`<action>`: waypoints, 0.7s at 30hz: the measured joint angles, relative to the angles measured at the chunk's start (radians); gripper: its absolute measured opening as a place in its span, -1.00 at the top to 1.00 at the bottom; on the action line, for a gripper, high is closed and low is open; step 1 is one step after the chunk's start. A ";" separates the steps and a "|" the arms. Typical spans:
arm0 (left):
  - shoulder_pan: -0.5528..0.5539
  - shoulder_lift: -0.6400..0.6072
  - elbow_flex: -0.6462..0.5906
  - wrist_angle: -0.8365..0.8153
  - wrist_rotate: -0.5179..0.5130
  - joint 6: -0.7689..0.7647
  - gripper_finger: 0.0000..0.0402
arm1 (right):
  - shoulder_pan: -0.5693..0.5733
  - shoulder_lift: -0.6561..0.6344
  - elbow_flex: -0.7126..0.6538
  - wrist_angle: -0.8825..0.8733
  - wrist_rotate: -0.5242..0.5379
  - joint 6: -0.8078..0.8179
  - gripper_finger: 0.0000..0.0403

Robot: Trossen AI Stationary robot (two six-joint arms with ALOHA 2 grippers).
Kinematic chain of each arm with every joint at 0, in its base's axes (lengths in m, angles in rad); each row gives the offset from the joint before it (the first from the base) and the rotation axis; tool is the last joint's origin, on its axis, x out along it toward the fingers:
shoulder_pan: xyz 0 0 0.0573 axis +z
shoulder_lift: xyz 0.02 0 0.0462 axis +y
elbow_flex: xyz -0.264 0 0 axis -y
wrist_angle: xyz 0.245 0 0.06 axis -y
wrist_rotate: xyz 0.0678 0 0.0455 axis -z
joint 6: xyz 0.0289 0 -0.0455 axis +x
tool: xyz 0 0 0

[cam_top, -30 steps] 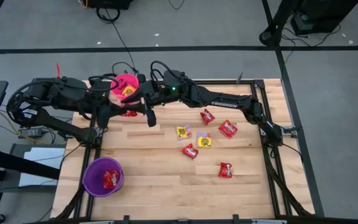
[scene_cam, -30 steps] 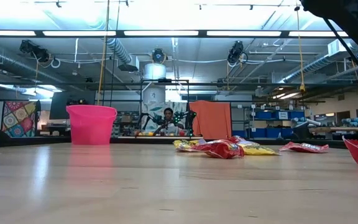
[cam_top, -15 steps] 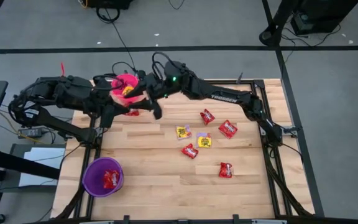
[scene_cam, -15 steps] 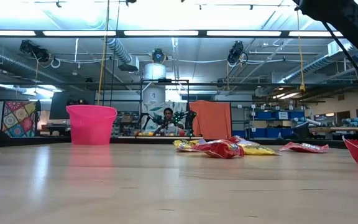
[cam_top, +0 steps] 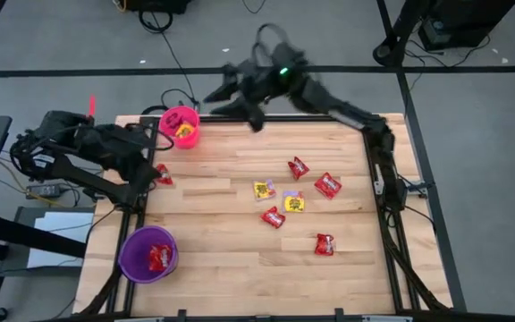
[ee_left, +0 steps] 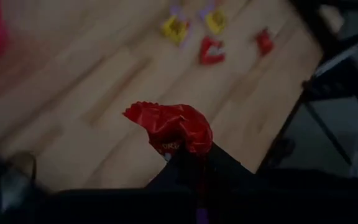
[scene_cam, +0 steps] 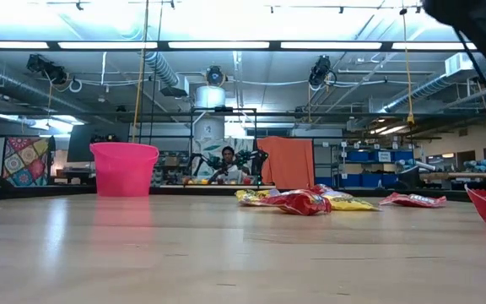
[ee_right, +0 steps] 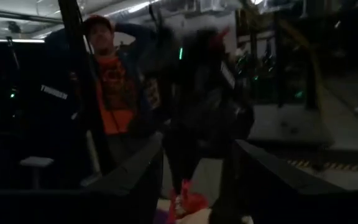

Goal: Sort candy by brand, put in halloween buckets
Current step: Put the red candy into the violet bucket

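Observation:
My left gripper (cam_top: pixel 155 172) is over the table's left edge, shut on a shiny red candy packet (ee_left: pixel 169 127). My right gripper (ee_right: pixel 191 186) is raised above the table's far edge (cam_top: pixel 232 103), open and with nothing between its fingers. The pink bucket (cam_top: pixel 180 125) stands at the far left corner with a yellow packet in it. At the near left, the purple bucket (cam_top: pixel 148 253) holds red packets. Several red and yellow candy packets (cam_top: pixel 293 197) lie flat in the middle of the table. My left gripper pinches the red packet by one crumpled end (ee_left: pixel 182 149) between its two fingers. Most of the packet sticks out beyond the fingertips. The fingers slant down toward the table, and the packet is lifted clear of the wood.
In the low view the pink bucket (scene_cam: pixel 123 169) stands at the left, loose packets (scene_cam: pixel 298 201) lie mid-table, and my right arm (scene_cam: pixel 471 21) crosses the top right corner. A person in an orange shirt (ee_right: pixel 107 93) stands beyond the table. Bare wood lies along the near edge (cam_top: pixel 257 277).
My right gripper has pulled away from beside the pink bucket, rising and swinging toward the table's far edge. My left gripper has tipped further down and carried the red packet a little toward the table's left edge.

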 joint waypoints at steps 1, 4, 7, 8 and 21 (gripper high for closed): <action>-0.019 0.000 -0.009 0.019 0.004 -0.011 0.96 | -0.014 -0.028 0.000 -0.028 0.001 -0.009 -0.01; -0.083 0.004 -0.037 0.019 0.003 -0.061 0.96 | -0.058 -0.098 0.012 -0.089 -0.001 -0.024 -0.01; -0.148 0.003 -0.118 0.016 -0.006 -0.087 0.96 | -0.084 -0.136 0.011 -0.237 0.004 -0.068 -0.01; -0.173 0.003 -0.152 0.020 -0.006 -0.101 0.96 | -0.087 -0.144 0.006 -0.307 0.011 -0.097 -0.01; -0.564 0.009 -0.448 0.126 0.088 -0.509 0.96 | -0.015 -0.287 0.000 -0.997 0.251 -0.366 -0.01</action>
